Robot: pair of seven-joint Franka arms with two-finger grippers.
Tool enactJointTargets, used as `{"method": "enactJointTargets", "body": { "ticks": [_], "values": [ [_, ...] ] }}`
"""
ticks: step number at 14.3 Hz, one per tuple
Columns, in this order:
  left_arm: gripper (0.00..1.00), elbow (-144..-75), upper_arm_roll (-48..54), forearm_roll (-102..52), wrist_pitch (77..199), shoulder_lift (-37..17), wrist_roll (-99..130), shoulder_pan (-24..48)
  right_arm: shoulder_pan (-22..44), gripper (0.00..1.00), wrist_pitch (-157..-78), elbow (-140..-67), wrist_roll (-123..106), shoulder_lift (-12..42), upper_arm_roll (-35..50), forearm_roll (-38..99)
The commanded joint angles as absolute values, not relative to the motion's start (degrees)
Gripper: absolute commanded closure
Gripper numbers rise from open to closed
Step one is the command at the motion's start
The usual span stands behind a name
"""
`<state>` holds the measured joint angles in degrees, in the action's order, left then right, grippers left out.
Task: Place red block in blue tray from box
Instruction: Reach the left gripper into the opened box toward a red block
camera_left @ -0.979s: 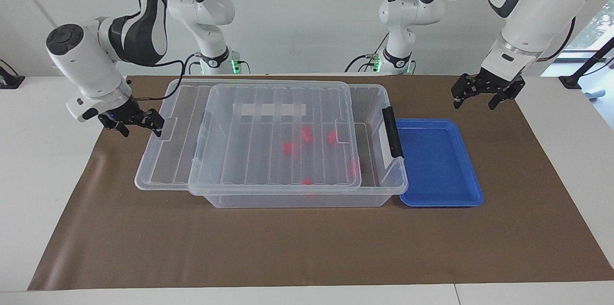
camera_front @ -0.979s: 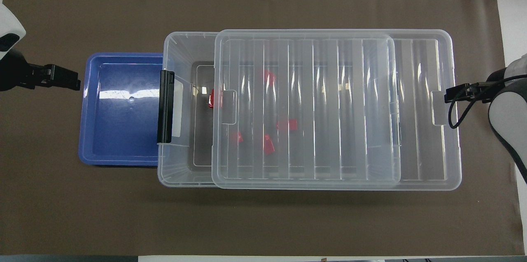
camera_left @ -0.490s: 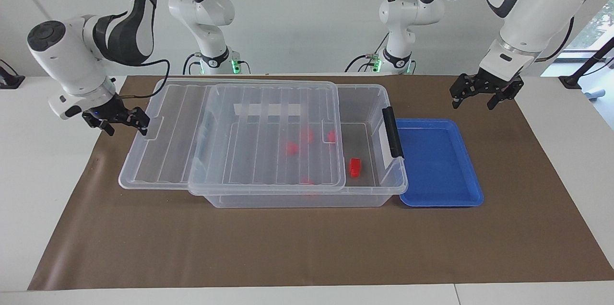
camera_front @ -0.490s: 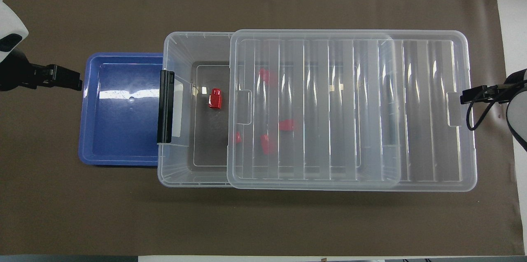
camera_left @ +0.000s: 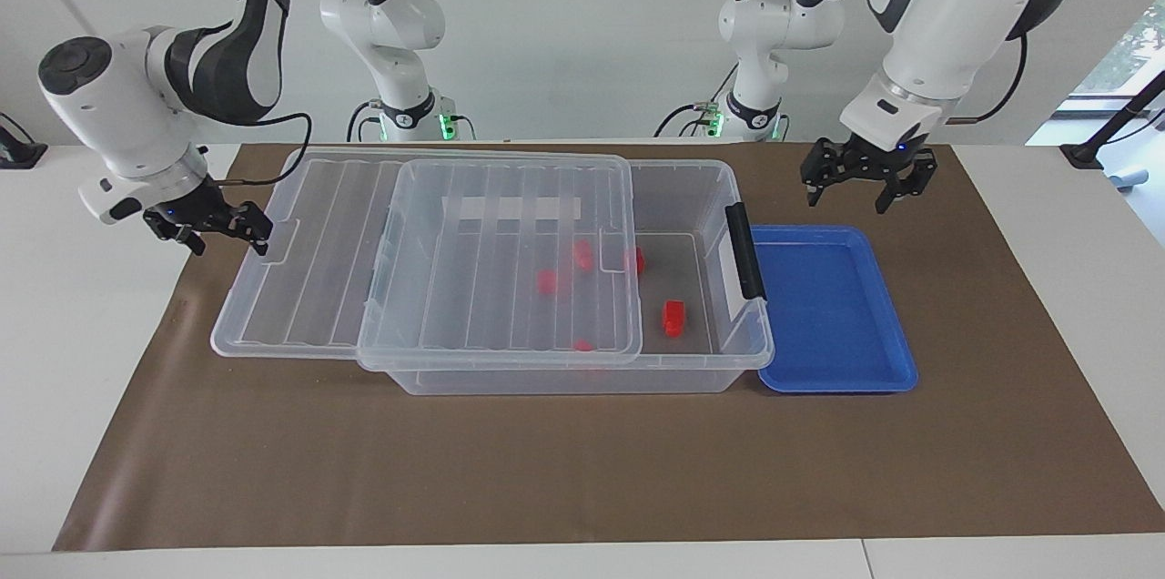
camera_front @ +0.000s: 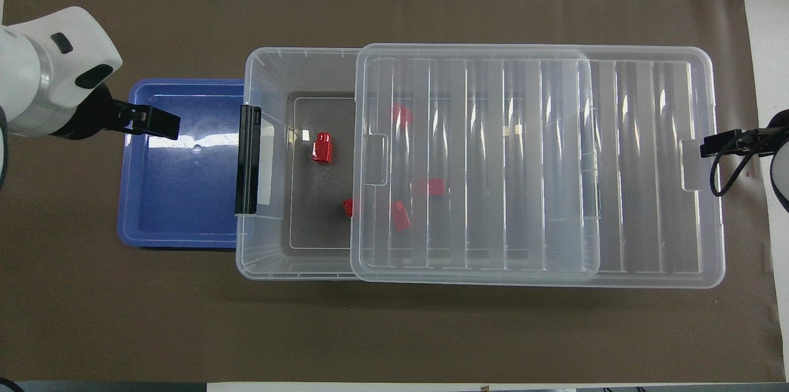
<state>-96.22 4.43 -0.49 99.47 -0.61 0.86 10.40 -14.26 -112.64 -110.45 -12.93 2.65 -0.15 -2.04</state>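
The clear box (camera_left: 701, 187) stands mid-table, and its ribbed lid (camera_left: 309, 269) is slid partway off toward the right arm's end. One red block (camera_left: 673, 317) lies uncovered on the box floor, also in the overhead view (camera_front: 322, 147). Several more red blocks (camera_left: 547, 280) show through the lid. The blue tray (camera_left: 833, 306) sits empty against the box at the left arm's end. My right gripper (camera_left: 214, 228) is open at the lid's end tab. My left gripper (camera_left: 865, 183) is open in the air over the tray's rim, and in the overhead view (camera_front: 154, 124) too.
A black latch clip (camera_left: 744, 251) stands on the box's short end next to the tray. Brown paper (camera_left: 582, 470) covers the table under everything. The lid (camera_front: 653, 164) overhangs the box at the right arm's end.
The lid has slid farther toward the right arm's end with my right gripper, uncovering one red block. My left gripper has moved in from off the tray to over its rim.
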Motion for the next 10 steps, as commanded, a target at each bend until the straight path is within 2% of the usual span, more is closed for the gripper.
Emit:
{"method": "enactJointTargets", "body": {
  "ticks": [1,5,10],
  "values": [
    [0.0,-101.6,3.9,-1.1,104.8,1.8,3.7,15.6,-16.4,0.0,-114.3,-110.7,-16.5,2.3,0.2,-2.9],
    [0.0,-104.4,3.9,-0.9,110.6,0.2,5.5,21.3,-17.4,0.0,-114.5,-110.7,-17.6,2.4,0.2,-2.9],
    [0.0,-106.4,3.9,-0.6,120.8,-8.0,6.6,25.9,-17.5,0.0,-114.4,-110.6,-17.5,2.4,0.3,-2.9]
  ]
}}
